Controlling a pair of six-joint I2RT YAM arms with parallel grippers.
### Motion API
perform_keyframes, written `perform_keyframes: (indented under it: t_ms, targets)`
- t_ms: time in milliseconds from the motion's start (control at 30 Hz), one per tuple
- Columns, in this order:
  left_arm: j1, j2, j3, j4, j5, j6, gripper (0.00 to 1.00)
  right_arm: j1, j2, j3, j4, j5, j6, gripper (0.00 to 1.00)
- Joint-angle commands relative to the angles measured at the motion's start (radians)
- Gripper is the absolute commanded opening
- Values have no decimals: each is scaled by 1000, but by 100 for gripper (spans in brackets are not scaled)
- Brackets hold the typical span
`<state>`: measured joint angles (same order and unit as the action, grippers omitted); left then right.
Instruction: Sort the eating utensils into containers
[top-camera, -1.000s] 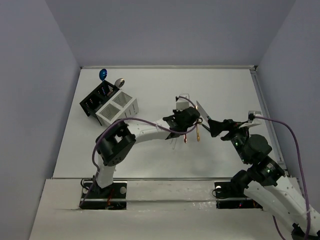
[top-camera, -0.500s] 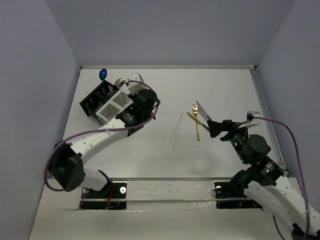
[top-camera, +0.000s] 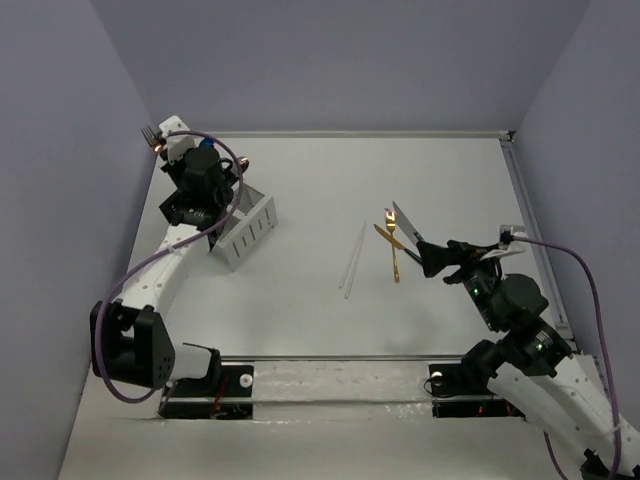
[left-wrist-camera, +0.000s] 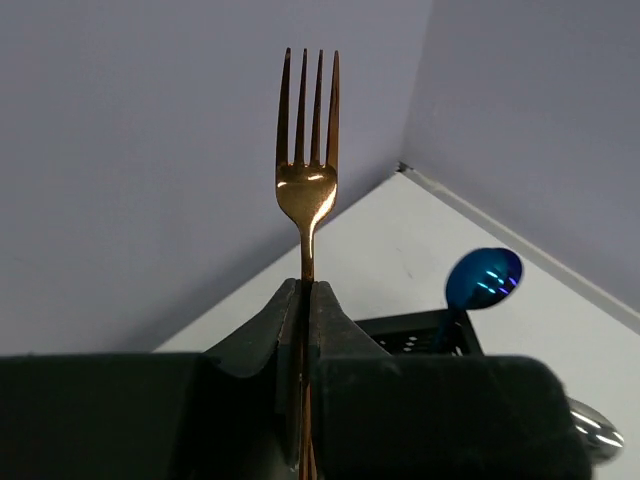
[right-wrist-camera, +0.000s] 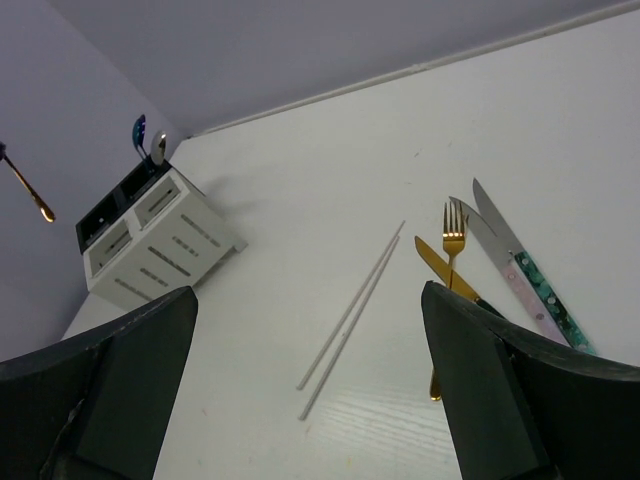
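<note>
From above, the left pincer (top-camera: 160, 138) is clamped on a slim gold metal fork (top-camera: 150, 131), held high at the far left corner of the bench (top-camera: 400, 170). Its wrist view shows the stiff, light, probably slippery handle pinched between the jaws with the tines up, and the black perforated caddy (left-wrist-camera: 415, 338) just beyond. In the right wrist view, the right pincer (right-wrist-camera: 308, 300) gapes wide and empty, well above the thin white chopsticks (right-wrist-camera: 352, 315).

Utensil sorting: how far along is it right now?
Done: a blue spoon stands in the black caddy, with a silver spoon beside it. In hand: the left gripper is shut on a gold fork, tines up, above that caddy. Left: the white chopsticks, a second gold fork and the knives lie on the table in front of the open right gripper.
</note>
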<state>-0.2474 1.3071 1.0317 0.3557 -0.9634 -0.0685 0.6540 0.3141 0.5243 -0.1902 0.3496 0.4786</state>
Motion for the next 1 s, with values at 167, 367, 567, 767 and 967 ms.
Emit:
perform_keyframes:
  t_ms: [167, 367, 567, 767, 967]
  targets:
    - [106, 139, 62, 331, -14, 378, 0, -2, 10, -18, 72, -17, -3, 100]
    - [115, 267, 99, 486, -3, 528, 0, -2, 13, -26, 86, -27, -6, 100]
    - [128, 337, 91, 577, 14, 584, 0, -2, 5, -44, 117, -46, -6, 100]
    - [148, 391, 73, 655, 28, 604, 0, -2, -1, -55, 138, -73, -8, 100]
    - [157, 429, 80, 660, 37, 575, 0, -2, -3, -64, 158, -81, -9, 100]
